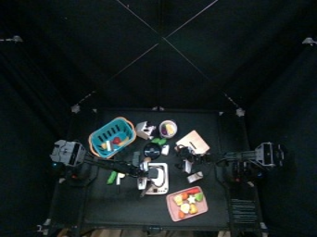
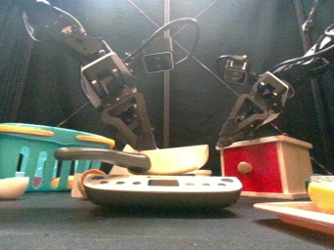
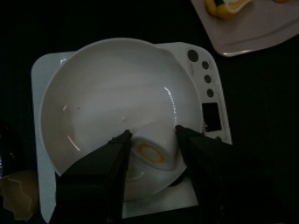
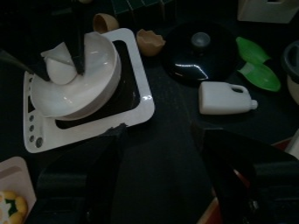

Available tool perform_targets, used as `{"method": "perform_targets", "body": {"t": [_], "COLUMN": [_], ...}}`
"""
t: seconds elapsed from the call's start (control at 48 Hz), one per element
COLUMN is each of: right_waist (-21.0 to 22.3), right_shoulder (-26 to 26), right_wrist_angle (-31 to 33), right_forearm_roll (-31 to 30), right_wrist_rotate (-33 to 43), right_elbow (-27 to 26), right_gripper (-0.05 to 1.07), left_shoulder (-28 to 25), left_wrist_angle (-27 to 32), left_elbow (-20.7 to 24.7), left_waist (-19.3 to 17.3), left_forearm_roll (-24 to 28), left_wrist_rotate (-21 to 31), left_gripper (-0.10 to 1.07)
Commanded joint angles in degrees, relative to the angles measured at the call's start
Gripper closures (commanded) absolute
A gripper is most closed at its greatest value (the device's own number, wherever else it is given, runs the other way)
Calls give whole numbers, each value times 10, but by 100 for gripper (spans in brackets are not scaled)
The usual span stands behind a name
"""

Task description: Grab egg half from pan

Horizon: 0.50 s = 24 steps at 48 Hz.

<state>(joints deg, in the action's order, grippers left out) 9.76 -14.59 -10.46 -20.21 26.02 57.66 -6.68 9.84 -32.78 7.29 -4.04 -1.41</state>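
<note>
Egg half, white with a yellow yolk [image 3: 149, 154], lies on the floor of the shallow white pan [image 3: 82, 96], close to the rim, and the left gripper [image 3: 149, 150] is right over it! Its two black fingers [image 3: 107, 171] stand a moderate way apart, one on each side of the egg, and nothing is clamped between them; whether the tips touch the egg, I cannot tell. The pan itself sits on the flat white kitchen scale with the dark panel [image 3: 208, 114], and the scale is our landmark at the table's front middle.

From table height, the left arm drops down straight behind the scale [image 2: 156, 190], and the pan's pale rim [image 2: 167, 158] shows above it with a dark handle running out to the left side. The right gripper [image 4: 158, 140] hangs just beside the scale on the right arm's side, above bare black tabletop, fingers spread wide and holding nothing.

Around the scale: a turquoise slotted plastic basket [image 2: 46, 148] stands behind it to the left, a red box with a wooden top [image 2: 261, 161] stands just to its right, and a pink tray holding yellow and red food [image 1: 186, 202] lies nearer the front right. Beyond the scale in the right wrist view sit a small white plastic jug [image 4: 228, 96], a black round lid with a knob [image 4: 198, 57] and a green leaf-shaped piece [image 4: 260, 74].
</note>
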Motion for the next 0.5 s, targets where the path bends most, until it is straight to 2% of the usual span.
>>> {"method": "perform_targets", "body": {"t": [0.0, 0.479], "right_waist": [1, 1], "right_shoulder": [-8, -7], "right_wrist_angle": [-3, -3], "right_forearm_roll": [1, 1], "right_wrist_rotate": [0, 1], "right_elbow": [-4, -4], "right_gripper": [10, 11], "left_shoulder": [15, 23], "left_wrist_angle": [-2, -3], "left_elbow": [20, 27], "left_waist": [-1, -1], "left_forearm_roll": [7, 25], "left_wrist_rotate": [-1, 0], "left_gripper": [41, 41]}}
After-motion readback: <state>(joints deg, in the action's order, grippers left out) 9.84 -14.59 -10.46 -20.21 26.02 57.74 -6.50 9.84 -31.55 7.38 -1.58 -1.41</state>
